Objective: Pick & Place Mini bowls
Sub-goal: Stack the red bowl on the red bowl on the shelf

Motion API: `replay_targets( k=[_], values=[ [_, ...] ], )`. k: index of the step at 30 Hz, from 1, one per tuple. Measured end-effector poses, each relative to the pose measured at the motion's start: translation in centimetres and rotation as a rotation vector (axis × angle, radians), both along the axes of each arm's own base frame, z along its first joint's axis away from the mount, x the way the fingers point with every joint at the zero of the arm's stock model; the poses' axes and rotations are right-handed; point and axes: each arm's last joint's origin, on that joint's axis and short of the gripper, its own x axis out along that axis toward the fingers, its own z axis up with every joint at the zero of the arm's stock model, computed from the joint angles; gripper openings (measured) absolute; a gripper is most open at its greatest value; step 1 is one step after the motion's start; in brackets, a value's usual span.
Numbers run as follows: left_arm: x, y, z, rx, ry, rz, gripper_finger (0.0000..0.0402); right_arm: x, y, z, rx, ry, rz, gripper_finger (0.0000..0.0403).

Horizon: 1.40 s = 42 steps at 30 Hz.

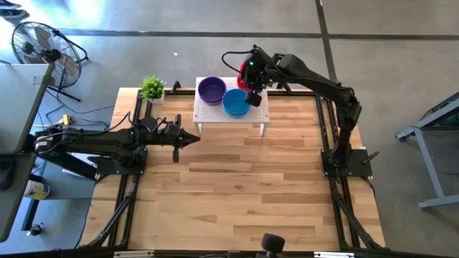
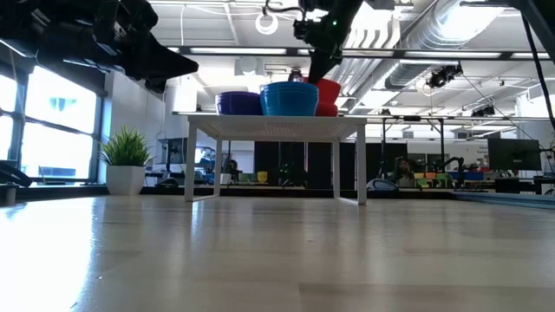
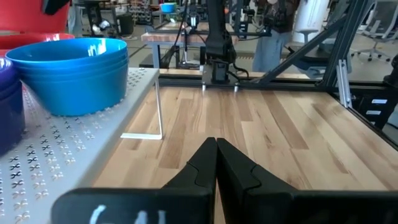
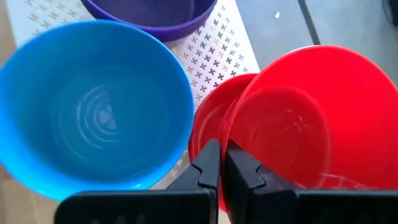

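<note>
Wood tabletop bare; atop white stand (image 1: 231,107) my right gripper (image 4: 217,163) pinches shut on red bowl (image 4: 305,118) rim, tilting it off stack w/ blue bowls (image 4: 93,112) beside.

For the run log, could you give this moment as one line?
right end effector: shut on red bowl | left end effector: shut, idle

The blue bowls (image 4: 93,112) and red bowls (image 4: 298,118) look like smooth, glossy plastic, catching the light. The white stand (image 3: 81,143) is matt sheet pierced with small crosses. The counter (image 1: 237,186) is pale wood planking with a soft sheen.
</note>
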Motion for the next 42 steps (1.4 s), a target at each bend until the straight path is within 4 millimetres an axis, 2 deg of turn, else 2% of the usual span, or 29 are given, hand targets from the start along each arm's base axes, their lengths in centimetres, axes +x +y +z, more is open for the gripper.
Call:
replay_targets(
  k=[18,35,39,42],
  values=[
    [0.0,0.0,0.0,-0.009,0.0,0.004,0.0,0.4,-0.4,-1.3,0.023,0.018,0.012,0.0004],
    [0.0,0.0,-0.1,-0.012,0.007,0.005,0.0,0.4,-0.4,-1.2,0.021,0.008,0.001,0.0058],
    [0.0,0.0,-0.1,-0.012,0.006,0.005,0.0,0.4,-0.4,-1.1,0.02,0.003,-0.006,0.0053],
    [0.0,0.0,-0.1,-0.011,0.005,0.005,0.0,0.3,-0.4,-0.9,0.025,-0.006,-0.002,0.0033]
  ],
)
